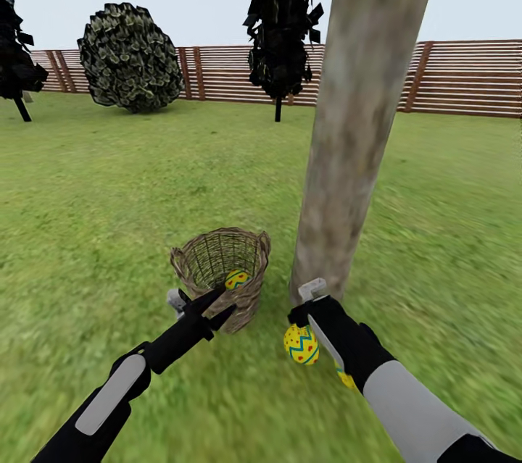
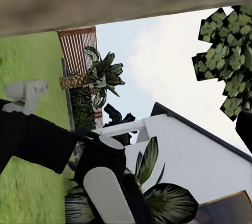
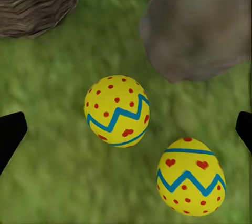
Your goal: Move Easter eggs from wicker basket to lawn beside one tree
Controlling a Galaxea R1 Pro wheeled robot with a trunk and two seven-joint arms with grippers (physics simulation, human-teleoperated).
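Nearest to me, two Easter eggs are lying on the lawn (image 1: pixel 109 195): one egg (image 1: pixel 301 345) in plain sight, a second egg (image 1: pixel 346 379) mostly tucked behind the right arm. The right tool (image 3: pixel 126 132) is hovering over them, its fingers spread wide and gripping nothing. The left tool (image 1: pixel 217 306) is pointing at the wicker basket (image 1: pixel 222 275), its fingers parted too. A third egg (image 1: pixel 237 278) is sitting inside that basket. Just beside the grounded eggs the thick tree (image 1: pixel 359 122) is rising, with the slatted fence (image 1: pixel 464 79) running behind.
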